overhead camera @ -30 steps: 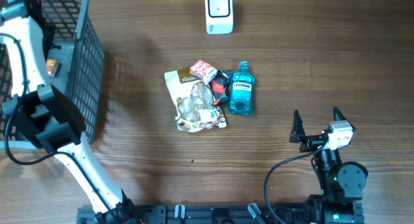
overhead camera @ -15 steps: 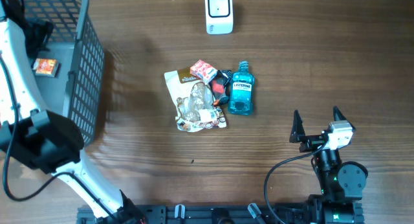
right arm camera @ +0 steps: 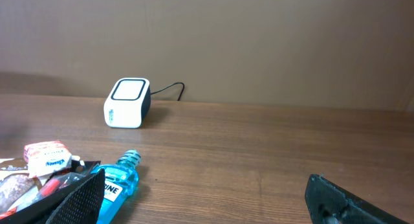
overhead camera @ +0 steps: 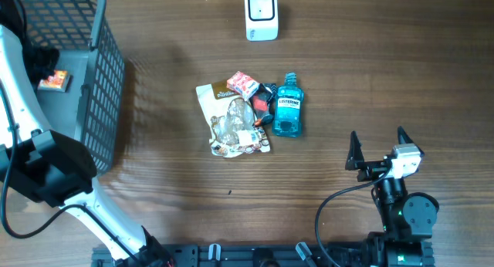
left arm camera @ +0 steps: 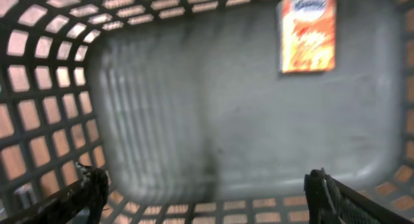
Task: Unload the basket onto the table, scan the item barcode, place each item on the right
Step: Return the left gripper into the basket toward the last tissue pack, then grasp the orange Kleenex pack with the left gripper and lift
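Observation:
A small orange snack packet [overhead camera: 54, 82] lies flat on the floor of the grey mesh basket [overhead camera: 108, 74] at the far left. From the left wrist view the packet [left arm camera: 308, 31] sits at the upper right, well ahead of my left gripper [left arm camera: 207, 185], which is open and empty inside the basket. The white barcode scanner [overhead camera: 262, 14] stands at the table's back edge. My right gripper [overhead camera: 378, 143] hovers open and empty at the front right, facing the scanner [right arm camera: 127, 102].
A pile of items lies mid-table: a blue mouthwash bottle [overhead camera: 287, 105], a tan snack bag [overhead camera: 231, 120] and a small red-and-white packet [overhead camera: 243, 84]. The bottle [right arm camera: 113, 185] lies well to the left of my right gripper. The basket walls surround my left gripper.
The left arm has shifted off the orange packet, which now lies uncovered on the basket floor. The right arm has not moved.

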Robot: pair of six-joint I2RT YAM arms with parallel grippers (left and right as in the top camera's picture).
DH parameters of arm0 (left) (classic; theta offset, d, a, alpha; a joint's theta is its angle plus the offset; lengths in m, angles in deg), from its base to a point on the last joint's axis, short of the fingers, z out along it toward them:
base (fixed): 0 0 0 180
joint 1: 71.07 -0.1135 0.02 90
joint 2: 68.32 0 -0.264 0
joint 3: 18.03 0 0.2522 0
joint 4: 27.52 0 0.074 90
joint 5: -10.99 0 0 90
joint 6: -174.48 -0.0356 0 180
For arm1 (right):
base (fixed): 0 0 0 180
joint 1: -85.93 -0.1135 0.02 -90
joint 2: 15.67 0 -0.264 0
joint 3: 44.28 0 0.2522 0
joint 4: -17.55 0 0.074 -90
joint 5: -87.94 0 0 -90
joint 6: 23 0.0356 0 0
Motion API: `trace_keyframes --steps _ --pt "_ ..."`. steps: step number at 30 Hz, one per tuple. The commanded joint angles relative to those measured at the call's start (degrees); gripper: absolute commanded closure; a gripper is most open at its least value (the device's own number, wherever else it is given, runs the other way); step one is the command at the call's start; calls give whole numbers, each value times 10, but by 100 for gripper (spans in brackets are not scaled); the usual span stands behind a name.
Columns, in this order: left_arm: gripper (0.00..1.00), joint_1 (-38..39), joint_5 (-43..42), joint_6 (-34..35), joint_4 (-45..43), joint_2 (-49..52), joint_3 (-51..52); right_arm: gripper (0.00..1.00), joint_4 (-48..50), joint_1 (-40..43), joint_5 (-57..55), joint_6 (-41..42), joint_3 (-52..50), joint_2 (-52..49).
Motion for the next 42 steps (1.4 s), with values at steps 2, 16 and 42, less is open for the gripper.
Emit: trace_keyframes --steps 2,16,42 --pt "65 -18 10 -10 34 -7 2 0 2 -2 -4 -5 0 -2" --pt "96 -75 -122 -163 41 -108 53 0 2 -2 -4 -5 0 -2" --pt "96 -221 -66 -98 40 -361 287 0 2 -2 -4 -6 0 -2"
